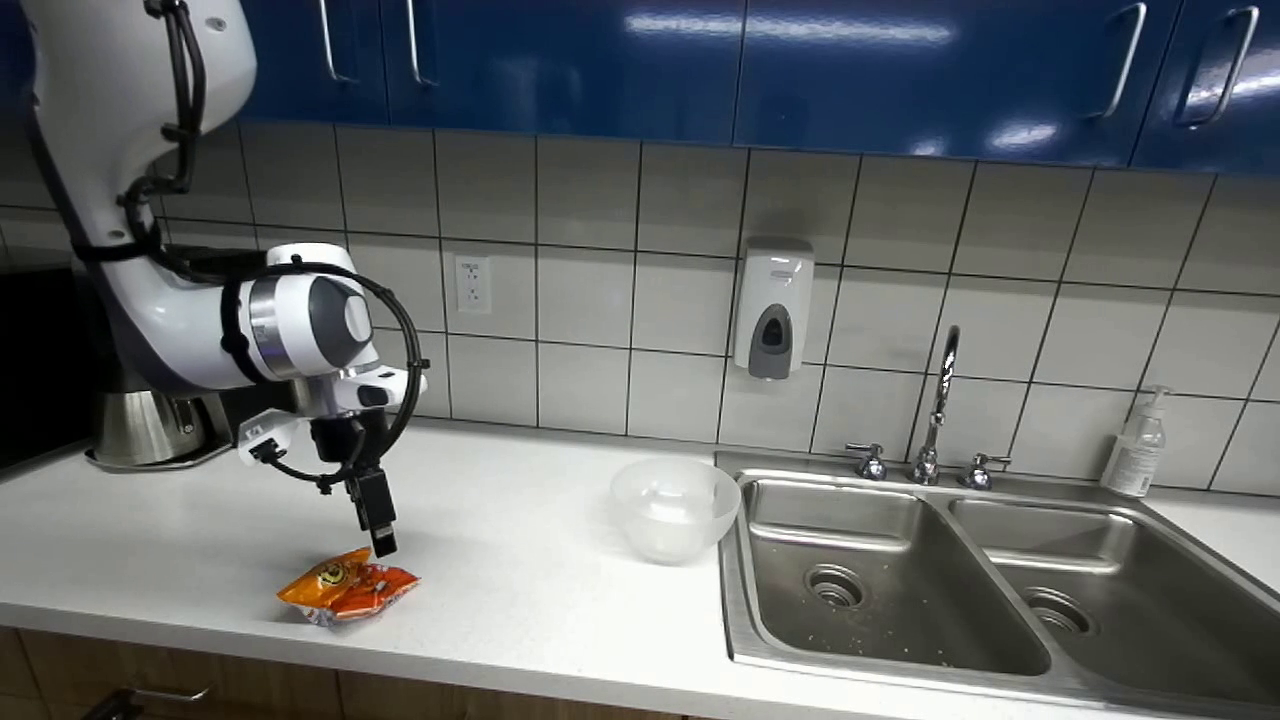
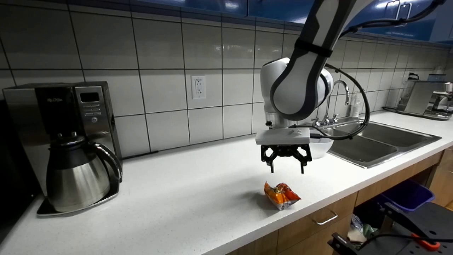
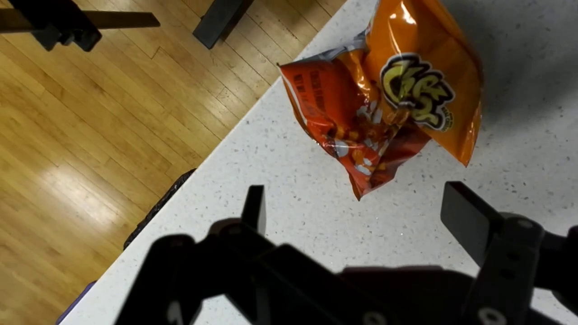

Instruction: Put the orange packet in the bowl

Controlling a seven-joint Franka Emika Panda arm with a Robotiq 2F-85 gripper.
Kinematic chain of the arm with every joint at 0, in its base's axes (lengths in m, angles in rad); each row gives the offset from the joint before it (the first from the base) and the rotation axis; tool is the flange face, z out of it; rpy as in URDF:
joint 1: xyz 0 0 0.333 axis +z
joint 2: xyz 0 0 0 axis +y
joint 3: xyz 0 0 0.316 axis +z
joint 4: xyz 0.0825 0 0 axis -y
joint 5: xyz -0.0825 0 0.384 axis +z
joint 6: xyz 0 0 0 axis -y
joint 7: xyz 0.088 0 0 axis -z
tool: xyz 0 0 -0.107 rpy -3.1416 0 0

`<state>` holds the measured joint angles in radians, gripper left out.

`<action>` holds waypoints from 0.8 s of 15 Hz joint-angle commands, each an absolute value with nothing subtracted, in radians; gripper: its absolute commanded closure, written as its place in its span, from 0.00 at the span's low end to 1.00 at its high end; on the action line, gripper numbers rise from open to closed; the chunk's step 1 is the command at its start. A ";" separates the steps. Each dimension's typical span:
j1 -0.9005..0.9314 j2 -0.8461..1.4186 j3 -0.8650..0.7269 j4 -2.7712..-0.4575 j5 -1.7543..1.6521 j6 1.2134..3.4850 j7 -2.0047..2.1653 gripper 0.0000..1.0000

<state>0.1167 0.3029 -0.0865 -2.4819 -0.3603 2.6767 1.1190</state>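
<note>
The orange packet (image 1: 348,588), crinkly with red and yellow marks, lies on the white counter near its front edge. It also shows in an exterior view (image 2: 280,195) and fills the upper middle of the wrist view (image 3: 415,90). My gripper (image 2: 287,172) is open and empty, pointing down just above the packet. In the wrist view the fingers (image 3: 355,198) are wide apart, with the packet's lower tip between them and most of it beyond them. The translucent white bowl (image 1: 672,515) stands upright beside the sink. In an exterior view the arm partly hides the bowl (image 2: 320,148).
The steel double sink (image 1: 735,600) adjoins the bowl. A coffee maker with a steel carafe (image 2: 78,177) stands at the other end of the counter (image 2: 170,198). A soap dispenser (image 1: 775,305) hangs on the tiled wall. The counter's front edge drops to the wooden floor (image 3: 113,135).
</note>
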 commanded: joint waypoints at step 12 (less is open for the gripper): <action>0.222 0.479 -0.136 -2.359 -0.187 2.668 1.209 0.00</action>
<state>0.1940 0.4469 -0.1205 -2.3918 -0.2202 2.6768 1.1812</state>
